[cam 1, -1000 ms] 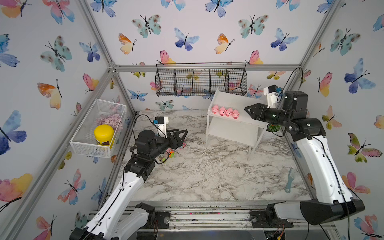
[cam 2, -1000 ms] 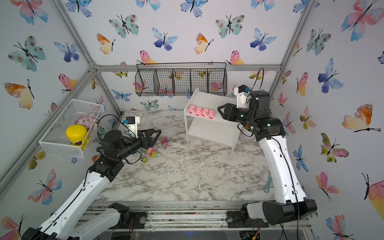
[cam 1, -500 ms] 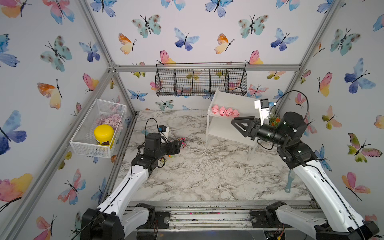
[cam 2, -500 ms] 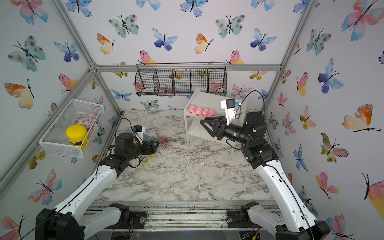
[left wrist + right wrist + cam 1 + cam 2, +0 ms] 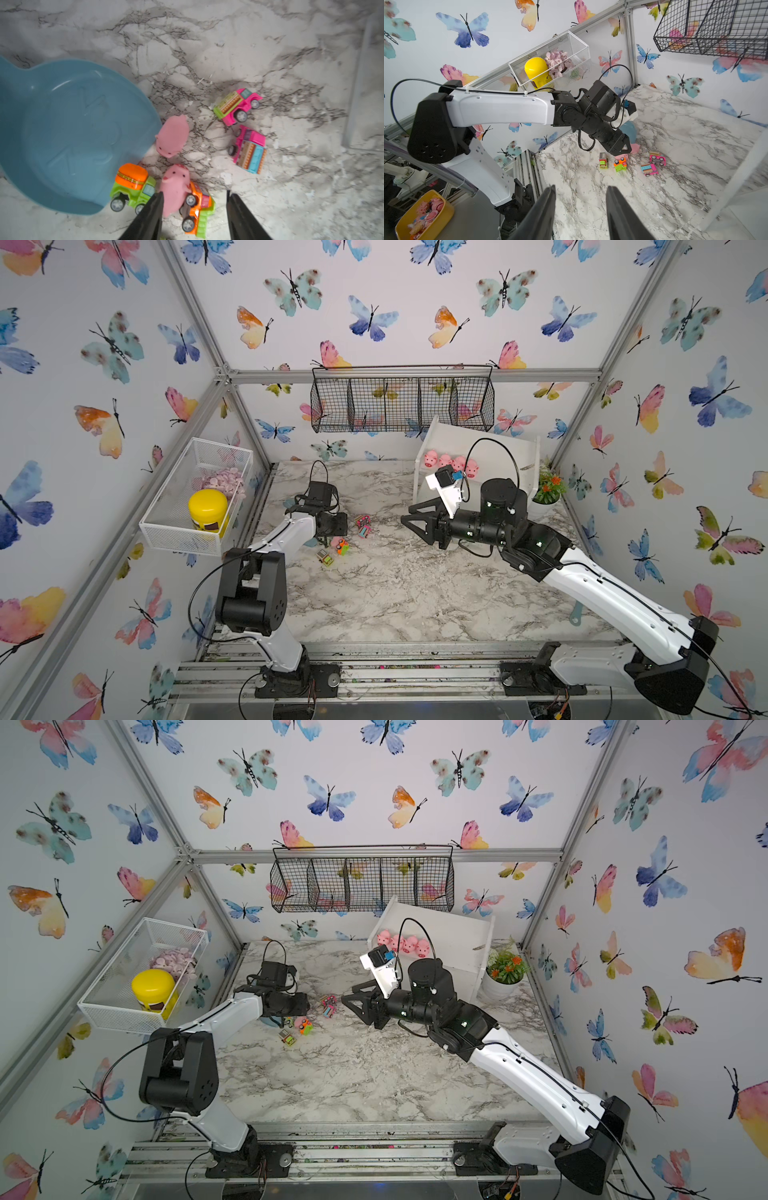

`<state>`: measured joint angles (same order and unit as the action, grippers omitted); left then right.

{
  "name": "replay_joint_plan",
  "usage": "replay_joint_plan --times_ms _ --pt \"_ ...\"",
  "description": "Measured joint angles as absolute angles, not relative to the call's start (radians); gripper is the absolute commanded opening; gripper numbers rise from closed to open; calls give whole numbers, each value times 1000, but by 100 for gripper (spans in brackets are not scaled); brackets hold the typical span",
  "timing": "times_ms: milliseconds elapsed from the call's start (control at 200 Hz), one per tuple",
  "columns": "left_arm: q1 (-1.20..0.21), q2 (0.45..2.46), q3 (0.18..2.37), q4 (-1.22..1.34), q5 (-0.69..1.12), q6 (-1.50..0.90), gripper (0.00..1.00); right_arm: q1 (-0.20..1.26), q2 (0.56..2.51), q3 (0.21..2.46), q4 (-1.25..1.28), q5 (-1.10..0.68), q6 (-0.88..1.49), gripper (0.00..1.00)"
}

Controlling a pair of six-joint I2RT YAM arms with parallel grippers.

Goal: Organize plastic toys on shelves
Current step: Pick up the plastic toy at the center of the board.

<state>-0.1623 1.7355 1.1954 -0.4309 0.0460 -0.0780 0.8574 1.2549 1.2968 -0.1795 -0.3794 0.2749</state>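
Four pink pigs (image 5: 430, 458) line the top board of the white shelf unit (image 5: 505, 454) at the back right of the marble desk (image 5: 415, 593). The row shows in both top views but in neither wrist view. Only the left wrist view shows plainly what lies loose on the desk. There a loose pig (image 5: 172, 136) touches the rim of the blue pan-shaped dish (image 5: 62, 135). A second pig (image 5: 176, 185) lies between a green-and-orange truck (image 5: 133, 187) and an orange truck (image 5: 197, 209), pressed against the latter. The left tool (image 5: 194, 193) hangs low over that pair, released, its fingers (image 5: 152, 216) parted and clamped on nothing, one just beside the second pig. Two pink trucks (image 5: 236, 106) lie close together nearby. The right wrist view adds a fifth truck (image 5: 603, 163), yellow-green, standing at the edge of the cluster and all but cropped from the left wrist view. The right tool (image 5: 581, 188) hovers above mid-desk, released and empty, facing the left arm (image 5: 500, 108). The top views alone show a potted plant (image 5: 546, 489) beside the shelf unit. A white mesh basket (image 5: 174, 531) on the left wall holds a yellow-lidded jar (image 5: 208, 508).
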Motion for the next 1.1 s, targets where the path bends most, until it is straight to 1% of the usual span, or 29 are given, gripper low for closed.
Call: replay_joint_plan --times_ms 45,105,140,185,471,611,736,811,851,941,1016,1101 --pt "-164 1776 1228 -441 17 -58 45 857 1255 1297 -179 -373 271 45" --pt "-164 1821 1262 -456 -24 -32 44 857 1255 1297 -180 -369 268 45" --pt "-164 1837 1275 -464 -41 -20 41 857 1255 1297 -179 -369 268 45" --pt "-164 1860 1297 -477 -59 -4 40 857 1255 1297 -179 -369 268 45" --pt "-165 1961 1377 -508 -70 38 41 857 1255 1297 -179 -363 268 45" --pt "-165 1977 1386 -512 -57 42 39 857 1262 1297 -179 -363 269 45" --pt "-165 1993 1399 -517 -46 44 30 857 1272 1297 -180 -363 269 45" --pt "-165 1994 1399 -517 -39 45 28 857 1275 1297 -180 -362 269 45" --pt "-165 1994 1399 -517 -36 46 23 857 1275 1297 -180 -362 269 45" --pt "-165 1994 1399 -515 -24 47 17 857 1275 1297 -179 -362 269 45" --pt "-165 1994 1399 -514 -11 48 7 857 1275 1297 -180 -361 269 45" --pt "-165 1993 1399 -517 1 49 3 857 1273 1297 -179 -355 269 45"
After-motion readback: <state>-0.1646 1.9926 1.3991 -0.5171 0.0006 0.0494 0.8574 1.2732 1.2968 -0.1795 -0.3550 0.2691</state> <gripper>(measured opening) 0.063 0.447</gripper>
